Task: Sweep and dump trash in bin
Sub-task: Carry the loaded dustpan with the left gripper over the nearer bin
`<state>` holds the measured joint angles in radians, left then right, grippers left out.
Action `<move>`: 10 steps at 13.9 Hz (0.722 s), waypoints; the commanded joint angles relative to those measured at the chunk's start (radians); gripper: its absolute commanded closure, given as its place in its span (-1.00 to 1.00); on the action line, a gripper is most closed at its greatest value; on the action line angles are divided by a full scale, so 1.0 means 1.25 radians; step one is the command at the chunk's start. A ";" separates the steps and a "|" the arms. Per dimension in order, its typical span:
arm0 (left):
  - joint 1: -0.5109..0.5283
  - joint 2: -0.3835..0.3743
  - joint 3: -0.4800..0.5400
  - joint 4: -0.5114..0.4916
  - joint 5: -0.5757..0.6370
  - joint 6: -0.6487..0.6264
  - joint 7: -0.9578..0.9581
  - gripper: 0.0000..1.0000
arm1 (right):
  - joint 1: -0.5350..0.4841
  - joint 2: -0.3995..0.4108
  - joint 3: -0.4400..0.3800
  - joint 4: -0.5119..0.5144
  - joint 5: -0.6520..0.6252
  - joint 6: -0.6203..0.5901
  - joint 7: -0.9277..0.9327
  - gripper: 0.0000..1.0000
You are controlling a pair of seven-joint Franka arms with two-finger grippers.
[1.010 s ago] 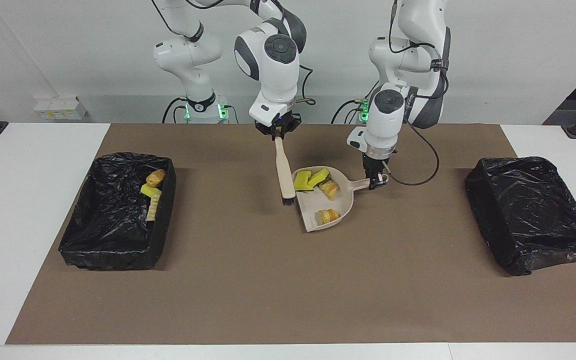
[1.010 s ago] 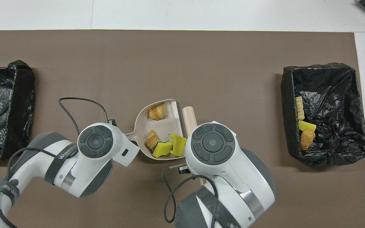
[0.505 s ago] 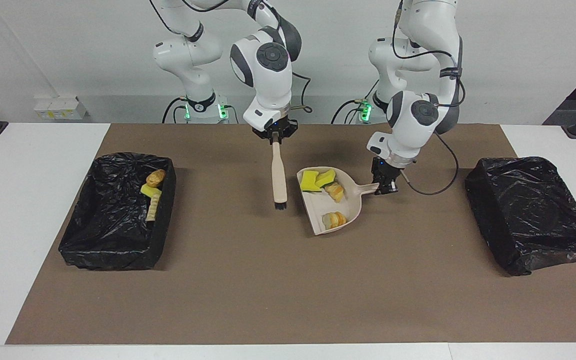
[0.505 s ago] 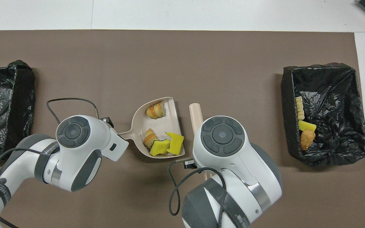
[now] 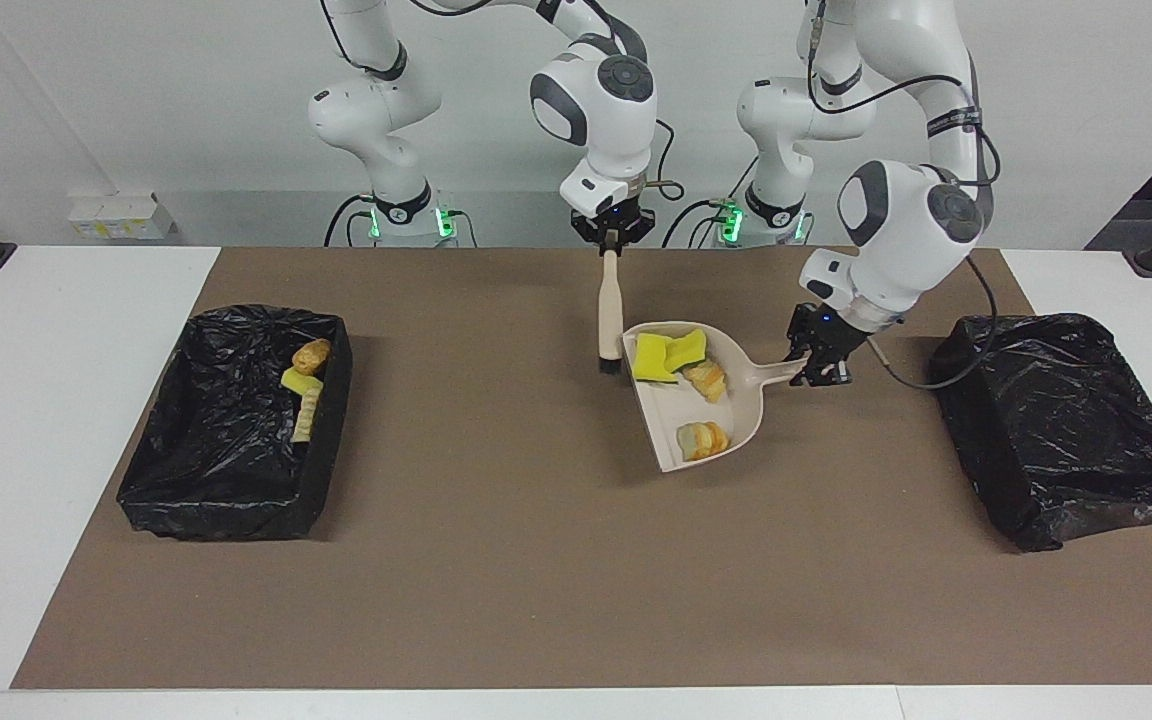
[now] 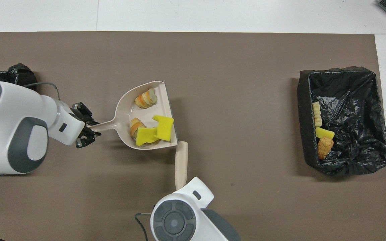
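Note:
My left gripper (image 5: 818, 362) is shut on the handle of the beige dustpan (image 5: 671, 405) and holds it above the brown mat. The dustpan carries two yellow sponge chunks (image 5: 658, 358) and two tan pastry lumps (image 5: 704, 438) of trash. In the overhead view the dustpan (image 6: 159, 108) and the left gripper (image 6: 86, 126) are toward the left arm's end. My right gripper (image 5: 614, 240) is shut on the beige brush (image 5: 609, 310), which hangs bristles down beside the dustpan's open edge. The brush (image 6: 181, 162) also shows in the overhead view.
A black-lined bin (image 5: 236, 480) at the right arm's end holds three scraps (image 5: 302, 385), also seen in the overhead view (image 6: 324, 133). A second black-lined bin (image 5: 1066, 425) stands at the left arm's end, close to the left gripper.
The left gripper has lifted the loaded dustpan and carried it toward the bin at the left arm's end. The right gripper has come down and moved the same way with the brush.

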<state>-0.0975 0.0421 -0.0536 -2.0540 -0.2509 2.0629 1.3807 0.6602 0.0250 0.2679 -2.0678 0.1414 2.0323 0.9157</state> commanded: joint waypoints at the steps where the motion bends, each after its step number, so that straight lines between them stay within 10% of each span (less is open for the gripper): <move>1: 0.079 0.018 -0.004 0.073 -0.008 -0.078 0.073 1.00 | 0.072 0.047 -0.002 -0.010 0.012 0.086 0.083 1.00; 6: 0.214 0.028 -0.007 0.087 -0.019 -0.100 0.216 1.00 | 0.099 0.056 -0.001 -0.024 0.012 0.102 0.091 1.00; 10: 0.292 0.111 0.000 0.271 0.016 -0.236 0.304 1.00 | 0.101 0.049 -0.002 -0.053 0.001 0.111 0.062 1.00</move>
<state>0.2055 0.0977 -0.0472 -1.8771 -0.2479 1.8790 1.7000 0.7830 0.1054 0.2678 -2.0991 0.1431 2.1416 1.0173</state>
